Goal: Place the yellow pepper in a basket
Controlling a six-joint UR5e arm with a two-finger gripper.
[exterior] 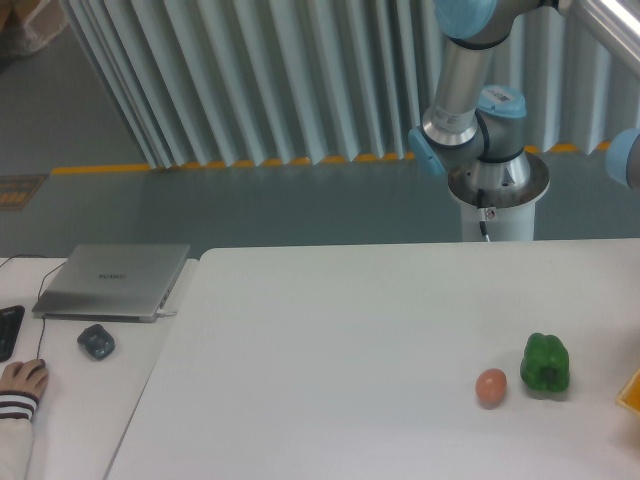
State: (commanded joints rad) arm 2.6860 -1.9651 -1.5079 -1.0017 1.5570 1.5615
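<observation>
The yellow pepper is out of view. Only a small orange-yellow corner of the basket [631, 391] shows at the right edge of the table. My gripper is outside the frame; just the arm's upper links [470, 110] and base [497, 185] show behind the table at the back right.
A green bell pepper [545, 364] stands on the white table [330, 340] at the right, with a small pinkish-brown ball [490, 387] just left of it. On the left sit a closed laptop [113, 279], a dark mouse [96, 342] and a person's hand [20, 385].
</observation>
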